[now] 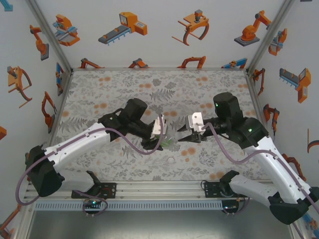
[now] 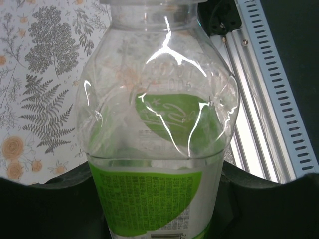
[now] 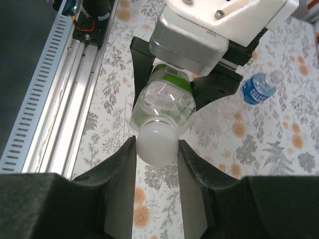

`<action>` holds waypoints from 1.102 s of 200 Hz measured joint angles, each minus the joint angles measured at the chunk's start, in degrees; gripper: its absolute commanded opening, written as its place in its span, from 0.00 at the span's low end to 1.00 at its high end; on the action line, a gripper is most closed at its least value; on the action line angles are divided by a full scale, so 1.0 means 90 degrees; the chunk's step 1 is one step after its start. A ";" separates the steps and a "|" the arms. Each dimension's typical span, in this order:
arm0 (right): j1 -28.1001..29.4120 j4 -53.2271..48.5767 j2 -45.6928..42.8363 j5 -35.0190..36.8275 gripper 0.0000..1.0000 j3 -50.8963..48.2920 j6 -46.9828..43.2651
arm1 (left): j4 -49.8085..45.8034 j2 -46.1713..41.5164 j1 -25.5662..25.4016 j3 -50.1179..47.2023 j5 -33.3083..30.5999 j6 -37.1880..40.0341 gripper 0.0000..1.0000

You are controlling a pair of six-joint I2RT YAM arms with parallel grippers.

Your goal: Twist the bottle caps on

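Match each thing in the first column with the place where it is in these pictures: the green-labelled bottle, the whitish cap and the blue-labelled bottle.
Column 1
1. green-labelled bottle
2. whitish cap
3. blue-labelled bottle

Column 2
A. lying on the table
B. clamped in the left tool
C. between the fingers of the right tool, at the mouth of the held bottle

Pairs: 1-B, 2-C, 3-A
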 measured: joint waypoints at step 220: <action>0.0039 0.2645 -0.0597 0.3259 0.00 -0.1943 1.1276 | 0.0425 -0.0112 -0.0015 -0.0301 -0.1569 -0.0678 0.00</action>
